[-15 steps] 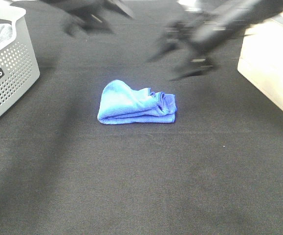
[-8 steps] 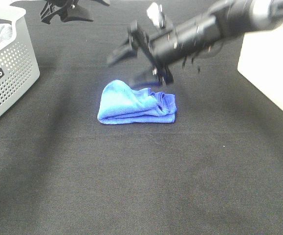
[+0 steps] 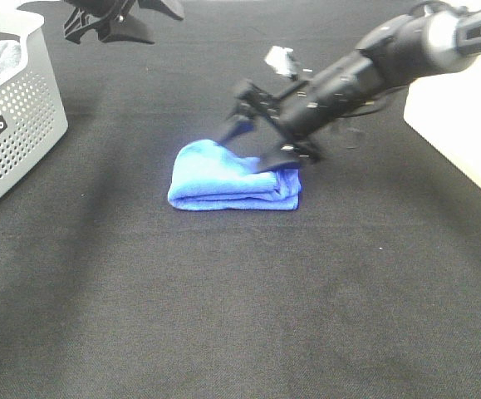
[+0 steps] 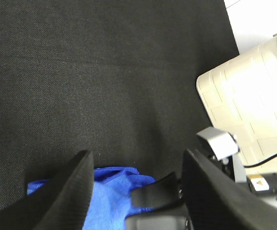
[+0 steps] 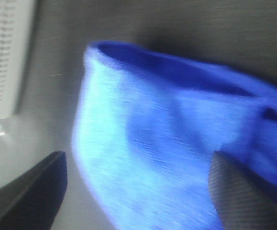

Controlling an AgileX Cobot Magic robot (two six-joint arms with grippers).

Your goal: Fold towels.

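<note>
Centrally, the royal-blue fuzzy microfibre towel (image 3: pixel 233 177) is shown folded on the black cloth-covered table (image 3: pixel 240 316); the right gripper (image 3: pixel 261 141), jaws spread wide, is placed over its far edge; a one-layer pinch could undo the fold; the left gripper (image 3: pixel 111 21), jaws apart, is held clear

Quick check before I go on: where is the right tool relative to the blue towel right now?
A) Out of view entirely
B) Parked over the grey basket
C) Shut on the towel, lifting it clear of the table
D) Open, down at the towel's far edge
D: the right tool stands open at the far edge of the folded blue towel, which lies on the black table, not lifted.
</note>
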